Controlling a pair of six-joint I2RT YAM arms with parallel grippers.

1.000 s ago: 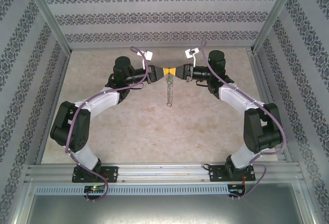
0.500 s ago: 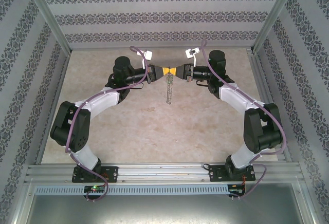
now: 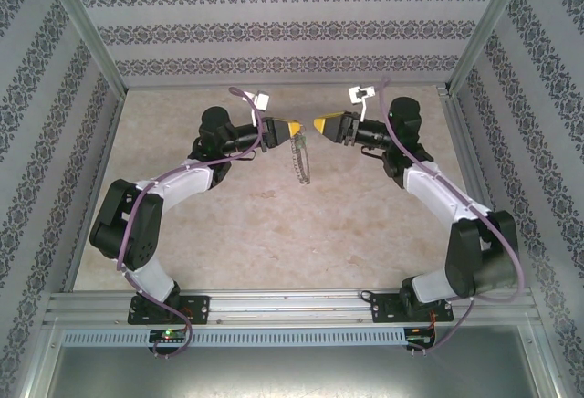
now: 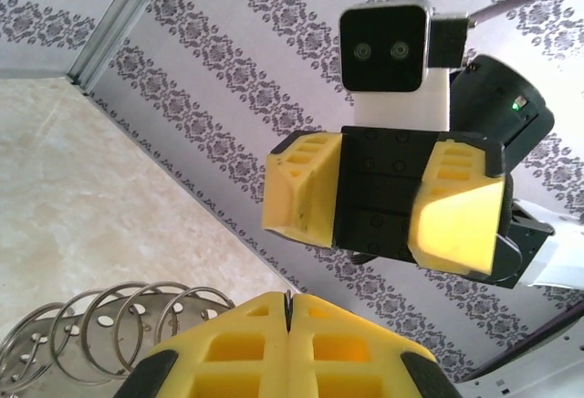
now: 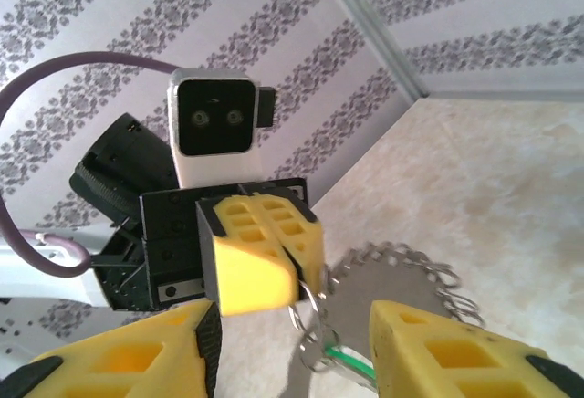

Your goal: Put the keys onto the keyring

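Top external shows my left gripper clamped shut on the hanging keyring, while my right gripper stands partly open, empty, just beside it.

Overhead view looking down, wrist cameras close, facing each other (sharing the keyring)

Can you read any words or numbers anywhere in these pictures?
None: no words or numbers can be read. The wallpaper carries only a flowery ornament, not letters. The white camera box and the keyring bear no lettering that I can make out.
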